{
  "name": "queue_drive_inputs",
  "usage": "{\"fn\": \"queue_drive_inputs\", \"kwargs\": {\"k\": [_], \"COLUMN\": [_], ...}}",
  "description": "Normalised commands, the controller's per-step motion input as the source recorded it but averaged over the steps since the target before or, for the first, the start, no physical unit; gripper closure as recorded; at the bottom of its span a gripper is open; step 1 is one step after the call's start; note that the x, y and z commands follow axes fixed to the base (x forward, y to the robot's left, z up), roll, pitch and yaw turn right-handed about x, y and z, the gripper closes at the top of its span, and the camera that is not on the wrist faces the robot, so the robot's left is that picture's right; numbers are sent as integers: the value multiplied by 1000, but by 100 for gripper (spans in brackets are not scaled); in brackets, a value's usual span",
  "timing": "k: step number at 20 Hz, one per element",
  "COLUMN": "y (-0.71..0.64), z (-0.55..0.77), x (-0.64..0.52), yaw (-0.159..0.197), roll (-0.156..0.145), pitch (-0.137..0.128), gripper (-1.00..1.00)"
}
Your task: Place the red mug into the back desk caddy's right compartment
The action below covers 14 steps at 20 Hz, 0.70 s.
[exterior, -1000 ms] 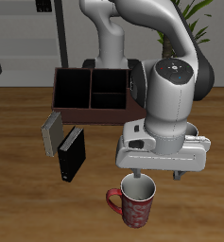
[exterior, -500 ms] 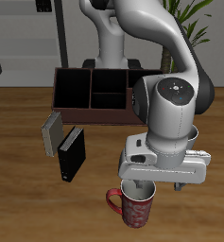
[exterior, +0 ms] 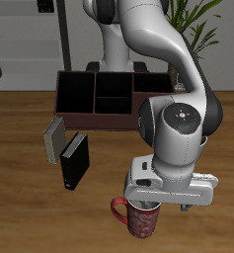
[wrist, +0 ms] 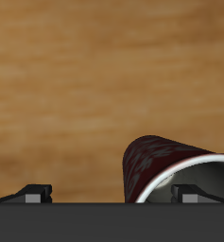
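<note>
**A:** Red-and-white speckle covered the body of the red mug [exterior: 139, 215]; it stood upright on the table [exterior: 20, 198] close to the front edge, handle turned toward the black book [exterior: 75, 161], with the gripper [exterior: 160, 203] low over its rim. Could you tell how the jaws stood?

**B:** No; the exterior view hid them behind the gripper body, and the wrist view showed only 2 fingertips [wrist: 35, 194] flanking the mug's [wrist: 161, 161] rim, 1 seemingly over the grey inside. Spread or closing, I could not say.

**A:** So what worried you?

**B:** A grip on 1 thin wall, I judged; if the pads closed off-centre the mug might tilt or slip out on the lift; the handle could also swing it round.

**A:** And farther back?

**B:** 2 books lay left of the way from mug to goal, the black one and a grey book [exterior: 54, 138] beside it; a low carry drifting left might clip them. Beyond stood the back desk caddy [exterior: 99, 97]; a misjudged drop into the right compartment [exterior: 76, 94] could catch a divider.
</note>
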Motion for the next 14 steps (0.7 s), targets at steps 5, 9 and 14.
{"fn": "queue_drive_inputs", "kwargs": {"k": [5, 9, 14], "y": [-7, -57, -54], "z": [-160, -21, 166], "x": [17, -3, -62], "yaw": [-15, 1, 8], "roll": [-7, -10, 4], "pitch": [22, 8, -17], "gripper": [100, 100, 100]}}
